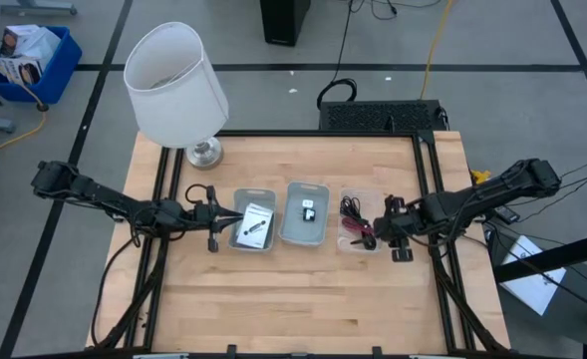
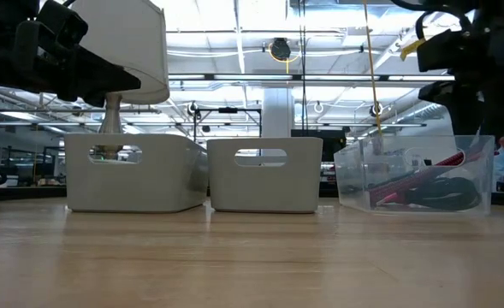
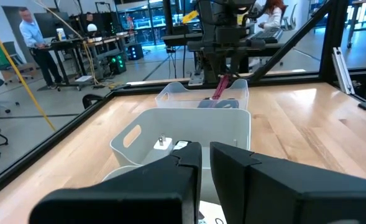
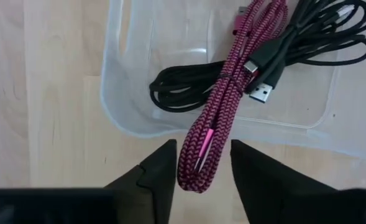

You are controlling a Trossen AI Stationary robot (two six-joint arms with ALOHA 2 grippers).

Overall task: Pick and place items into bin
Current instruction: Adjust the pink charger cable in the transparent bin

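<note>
A red-and-black cable bundle (image 4: 223,106) lies with a black cable (image 4: 176,93) in a clear bin (image 1: 358,221) at the right. Its looped end (image 4: 196,174) leans out over the bin's rim. My right gripper (image 4: 201,146) points steeply down there, open, with one finger on each side of that end. A white packet (image 1: 257,217) lies in the left grey bin (image 1: 253,227). Tiny black and white cubes (image 1: 308,209) lie in the middle grey bin (image 1: 305,212). My left gripper (image 1: 219,217) waits level beside the left bin, shut and empty. My right gripper stands astride the cable bundle's looped end (image 4: 192,168), coming from above and slanting down. One finger (image 4: 161,171) is right against the braid, while a strip of table shows beside the other finger (image 4: 251,174). I cannot tell whether the gripper touches the cable.
A big white lamp (image 1: 178,85) stands on the table's far left. The three bins sit in a row across the middle, and bare wood (image 1: 303,299) lies in front of them. A black frame rail (image 1: 438,199) runs along the table's right side.
</note>
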